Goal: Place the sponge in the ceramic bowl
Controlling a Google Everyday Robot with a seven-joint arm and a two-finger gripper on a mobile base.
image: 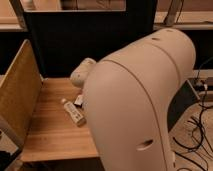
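The robot's arm [142, 100] fills most of the camera view: a broad off-white shell that covers the right half of the wooden tabletop [50, 132] from its far edge to its near edge. A smaller rounded segment of the arm [82, 72] shows beyond the shell, over the far edge of the tabletop and in front of the dark back panel [75, 40].

The gripper is that rounded segment beyond the shell, raised above the tabletop. It is shut, but I cannot tell whether it has hold of anything.

The sponge and the ceramic bowl are hidden, so their place cannot be told.

On the bare wood left of the arm a white tube-shaped bottle [73, 111] lies on its side, set at a slant. Its small cap end points toward the far-left corner, and its other end reaches the edge of the shell. Just beside it, toward the far edge, sits a small dark-and-white box [79, 99] — partly covered by the arm.

A tan side panel [20, 95] stands along the tabletop's left edge. Beyond the right edge — on the floor — lie dark cables [199, 132].
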